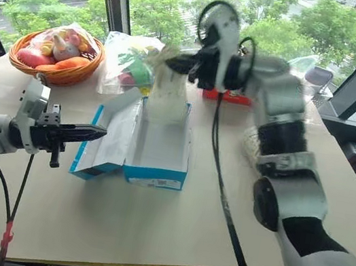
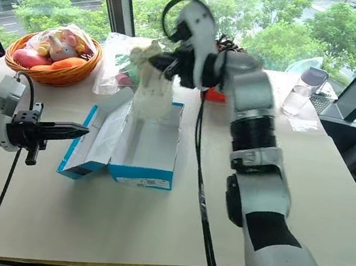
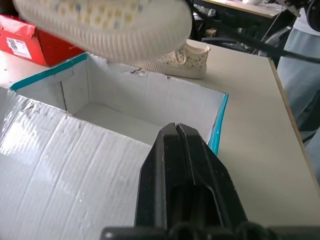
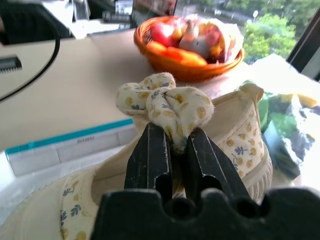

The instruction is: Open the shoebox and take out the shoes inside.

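A broad tan table (image 1: 146,237) carries everything. At its middle the bright blue rectangular cardboard shoebox (image 1: 156,170) lies open, white inside, its hinged lid (image 1: 107,144) folded out aslant to the left. Far left sits a round orange wicker basket (image 1: 54,70) of toy fruit, and just right of it a clear plastic bag (image 1: 129,59) with green and red contents. A smaller red-orange box (image 1: 229,98) lies beyond the shoebox, partly behind the right arm.

The right gripper (image 4: 174,145) is raised above the far end of the shoebox, its fingers pinched narrow on the ruffled bow of a small cream-white fabric shoe with yellow flower print (image 4: 240,140), which hangs clear above the box. A second matching cream shoe (image 3: 177,62) rests on the table just beyond the box's right wall.

The left gripper (image 1: 91,134) is fully closed and empty, pointing level at the lid's left edge, near it; whether it touches cannot be told.
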You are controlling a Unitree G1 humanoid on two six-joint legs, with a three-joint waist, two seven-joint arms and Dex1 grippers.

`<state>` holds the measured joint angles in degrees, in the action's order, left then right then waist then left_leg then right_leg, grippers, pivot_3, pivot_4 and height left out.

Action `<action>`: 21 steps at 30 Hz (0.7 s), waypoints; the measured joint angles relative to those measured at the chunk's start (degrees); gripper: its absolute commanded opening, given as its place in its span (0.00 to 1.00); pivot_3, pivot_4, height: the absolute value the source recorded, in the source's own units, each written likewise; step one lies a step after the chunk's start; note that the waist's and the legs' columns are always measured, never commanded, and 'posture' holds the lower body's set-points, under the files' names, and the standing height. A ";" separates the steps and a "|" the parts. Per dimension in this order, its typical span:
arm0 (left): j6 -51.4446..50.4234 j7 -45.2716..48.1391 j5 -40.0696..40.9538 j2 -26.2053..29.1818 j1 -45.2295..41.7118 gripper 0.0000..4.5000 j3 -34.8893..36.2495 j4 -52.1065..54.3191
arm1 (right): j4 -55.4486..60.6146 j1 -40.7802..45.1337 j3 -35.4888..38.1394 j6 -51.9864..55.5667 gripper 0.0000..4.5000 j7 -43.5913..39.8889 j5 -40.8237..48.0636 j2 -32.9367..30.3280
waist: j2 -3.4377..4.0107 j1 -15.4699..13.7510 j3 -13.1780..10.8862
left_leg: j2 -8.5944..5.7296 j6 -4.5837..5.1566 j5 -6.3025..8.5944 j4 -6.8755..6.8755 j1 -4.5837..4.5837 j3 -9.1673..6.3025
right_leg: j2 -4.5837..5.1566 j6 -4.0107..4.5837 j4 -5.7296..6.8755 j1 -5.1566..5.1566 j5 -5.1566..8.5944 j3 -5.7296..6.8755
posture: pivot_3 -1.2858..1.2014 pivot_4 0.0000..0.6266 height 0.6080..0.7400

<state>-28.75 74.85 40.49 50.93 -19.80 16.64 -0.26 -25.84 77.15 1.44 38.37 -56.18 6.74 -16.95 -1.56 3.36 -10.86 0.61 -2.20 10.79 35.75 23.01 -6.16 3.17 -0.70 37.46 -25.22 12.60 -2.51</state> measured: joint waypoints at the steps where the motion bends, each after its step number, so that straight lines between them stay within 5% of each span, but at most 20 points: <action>1: 0.00 -0.02 0.02 0.00 0.14 0.00 0.05 0.01 | 2.42 -1.21 0.94 2.04 0.03 0.06 1.03 -1.86 | 0.00 -0.08 0.00 | -0.03 0.00 0.00 0.01 0.01 0.00 | 0.04 -0.01 0.00 0.00 0.00 0.00 | 0.52 0.24 1.00; 10: -0.07 0.01 0.15 -0.94 0.09 0.00 -0.36 0.57 | 18.12 -14.59 2.08 9.84 0.03 -1.92 5.95 -16.53 | 0.03 0.90 -0.02 | -0.03 0.03 0.02 0.02 -0.10 0.05 | 0.03 -0.27 0.05 0.03 0.15 -0.08 | 0.52 0.24 1.00; 15: -0.37 0.02 0.51 -1.61 0.59 0.00 -0.69 1.61 | 19.43 -28.48 0.31 0.17 0.03 -6.70 5.80 -20.65 | 0.08 0.69 -0.06 | -0.05 0.06 0.03 0.14 -0.06 0.10 | 0.04 -0.41 -0.06 0.11 0.21 -0.11 | 0.52 0.24 1.00; 21: -0.40 -0.33 0.76 -2.09 1.31 0.00 -0.71 3.20 | 10.85 -30.10 -2.36 -12.42 0.03 -7.49 3.33 -21.72 | 0.17 0.75 -0.12 | -0.01 0.06 0.03 0.14 -0.16 0.20 | 0.00 -0.43 -0.03 0.14 0.19 -0.19 | 0.52 0.24 1.00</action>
<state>-29.15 74.51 41.25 48.84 -18.49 15.93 2.93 -14.99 47.04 -0.92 25.95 -63.67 10.07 -38.67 -1.39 4.11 -10.98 0.60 -2.13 10.83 35.88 22.85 -5.96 3.17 -1.14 37.43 -25.08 12.80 -2.70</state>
